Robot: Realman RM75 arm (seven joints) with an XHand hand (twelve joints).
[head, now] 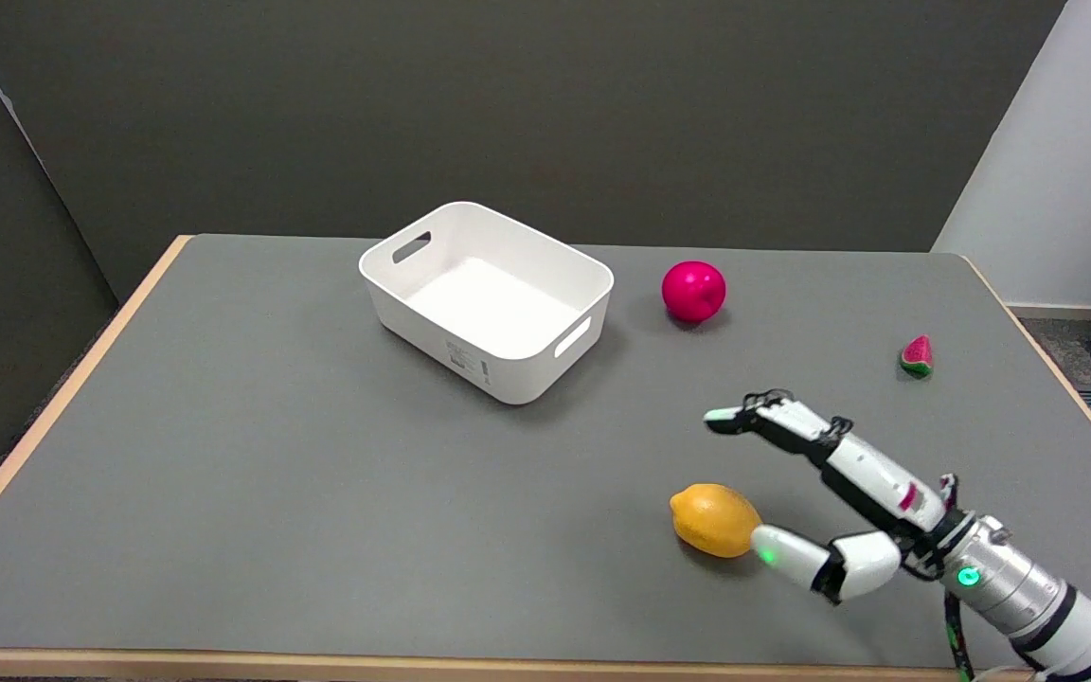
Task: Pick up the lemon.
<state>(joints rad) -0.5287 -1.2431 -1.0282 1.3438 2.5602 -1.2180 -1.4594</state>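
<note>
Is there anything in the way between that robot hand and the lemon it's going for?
Nothing visible. The right hand is open right beside the lemon, with its lower finger at the lemon's right end. The white bin, the pink ball and the watermelon slice all sit farther back.

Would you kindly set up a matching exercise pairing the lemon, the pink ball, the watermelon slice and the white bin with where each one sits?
Things:
1. lemon
2. pink ball
3. watermelon slice
4. white bin

Places:
A. near the table's right edge
B. far side, just right of the bin
C. near side, beside the right hand
D. far side, towards the middle

Pairs: 1-C, 2-B, 3-A, 4-D
</note>
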